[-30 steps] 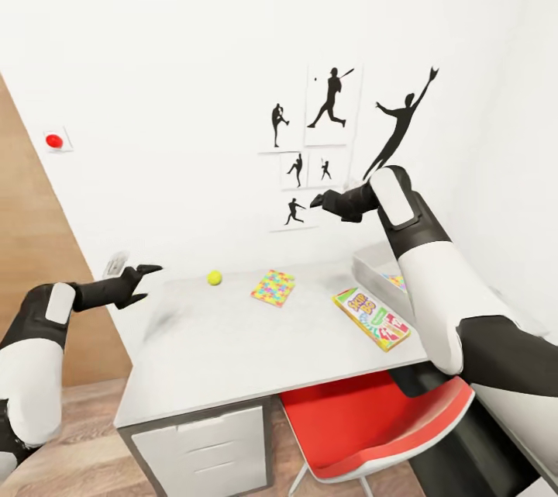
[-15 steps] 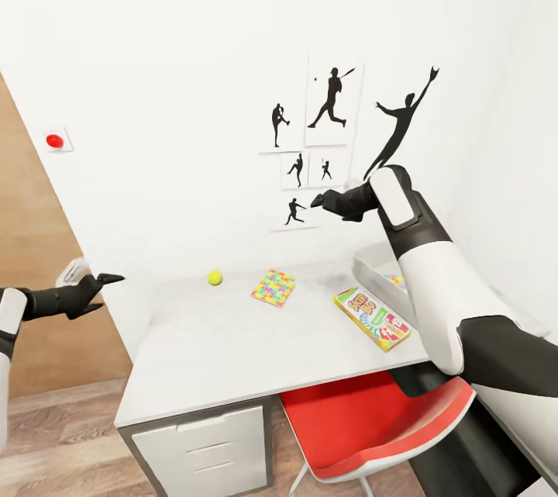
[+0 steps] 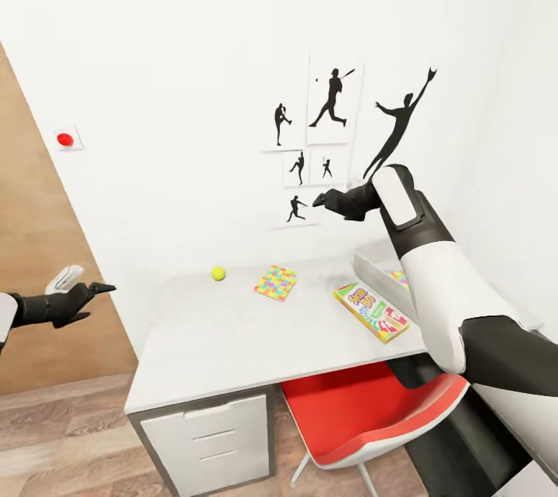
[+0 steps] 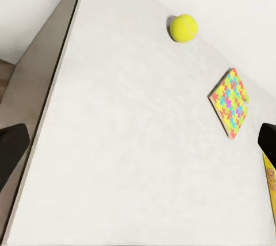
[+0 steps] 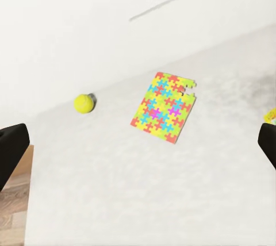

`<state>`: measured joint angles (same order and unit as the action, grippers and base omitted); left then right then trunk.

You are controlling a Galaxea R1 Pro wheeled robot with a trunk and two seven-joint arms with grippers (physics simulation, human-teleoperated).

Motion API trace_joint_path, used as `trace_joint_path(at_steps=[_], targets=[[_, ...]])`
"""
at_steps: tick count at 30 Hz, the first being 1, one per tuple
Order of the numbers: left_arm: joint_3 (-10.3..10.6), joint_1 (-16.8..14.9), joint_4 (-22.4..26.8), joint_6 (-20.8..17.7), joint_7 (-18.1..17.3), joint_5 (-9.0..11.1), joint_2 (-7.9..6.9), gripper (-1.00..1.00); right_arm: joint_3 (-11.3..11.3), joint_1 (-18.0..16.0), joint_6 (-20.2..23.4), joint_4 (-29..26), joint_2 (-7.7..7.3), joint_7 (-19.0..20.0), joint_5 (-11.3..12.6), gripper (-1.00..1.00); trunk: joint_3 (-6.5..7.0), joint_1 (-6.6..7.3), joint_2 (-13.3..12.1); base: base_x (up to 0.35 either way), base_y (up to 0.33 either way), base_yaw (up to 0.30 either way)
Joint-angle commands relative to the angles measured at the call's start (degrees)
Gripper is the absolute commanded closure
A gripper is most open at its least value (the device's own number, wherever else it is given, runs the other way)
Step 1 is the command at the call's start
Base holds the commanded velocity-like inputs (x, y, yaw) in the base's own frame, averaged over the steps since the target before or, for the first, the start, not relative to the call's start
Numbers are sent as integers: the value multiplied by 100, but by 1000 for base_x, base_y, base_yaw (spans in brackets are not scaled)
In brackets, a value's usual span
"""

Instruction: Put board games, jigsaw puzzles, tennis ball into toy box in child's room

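Observation:
On the white table [image 3: 232,350] lie the tennis ball [image 3: 218,273] [image 4: 183,28] [image 5: 84,103], a multicolour jigsaw puzzle [image 3: 276,283] [image 4: 230,103] [image 5: 165,108] and the "Skip-Bo" board game [image 3: 371,312]. The grey toy box [image 3: 374,258] stands at the table's right end, partly behind my right arm. A patch of puzzle pattern [image 3: 397,277] shows inside it. My right gripper [image 3: 319,202] hangs open high above the puzzle. Left of the table's end, off its edge, my left gripper [image 3: 99,301] is open and empty. Both wrist views show fingertips [image 4: 11,148] [image 5: 11,145] far apart.
A red chair [image 3: 372,412] is tucked under the table's right half, and white drawers [image 3: 209,435] fill its left end. A wooden panel [image 3: 31,288] stands at the left behind my left gripper. Black silhouette pictures [image 3: 325,140] hang on the wall.
My left gripper has drawn back to the left, from over the table's corner to beside it. The view has shifted slightly. The right arm has stayed in place.

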<state>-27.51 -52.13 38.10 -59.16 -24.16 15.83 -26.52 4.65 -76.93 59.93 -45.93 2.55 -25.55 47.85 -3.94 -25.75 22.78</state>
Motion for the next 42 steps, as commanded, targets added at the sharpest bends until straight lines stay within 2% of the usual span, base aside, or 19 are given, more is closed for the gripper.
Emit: trace_joint_path(at_steps=[1, 6, 7, 12, 18, 25, 33, 35, 39, 42], targets=[[-19, -2, 0, -26, -43, -41, -6, -100, 9, -6, 7, -3, -1, -61, 58, -100, -14, -4, 14, -25, 11, 0], [-5, 29, 1, -9, -30, -82, -81, -100, 15, -6, 7, 32, 23, -64, 57, -100, -14, -4, 14, -9, 4, 0], [-1, 76, 1, -1, -28, -165, -92, -100, 12, -6, 7, 40, 40, -64, 52, -100, -14, -4, 14, 0, 0, 0], [0, 95, -1, 27, -20, -275, -98, -100, 10, -6, 7, 35, 51, -64, 49, -100, -14, -4, 14, 0, 0, 0], [7, 110, -1, 68, -20, -313, -99, -100, 15, -6, 7, 38, 60, -69, 46, -100, -14, -4, 14, 49, 0, 28], [8, 168, -1, 161, -18, -321, -99, -100, 10, -6, 7, 40, 61, -72, 41, -100, -14, -4, 14, 148, 79, 237], [9, 312, -4, 433, -34, -406, -100, -100, 9, -6, 7, 40, 61, -73, 40, -100, -14, -4, 14, 96, -11, 285], [55, 323, -4, 454, -35, -410, -99, -100, 9, -6, 7, 45, 61, -73, 40, -100, -14, -4, 14, -28, -124, 168], [310, 333, -4, 474, -43, -414, -103, -100, 35, -6, 7, 50, 56, -73, 40, -100, -14, -4, 14, -146, -24, 51], [384, 334, -4, 513, -44, -414, -101, -100, 43, -6, 7, 49, 48, -73, 40, -100, -14, -4, 14, -44, 7, 10]])
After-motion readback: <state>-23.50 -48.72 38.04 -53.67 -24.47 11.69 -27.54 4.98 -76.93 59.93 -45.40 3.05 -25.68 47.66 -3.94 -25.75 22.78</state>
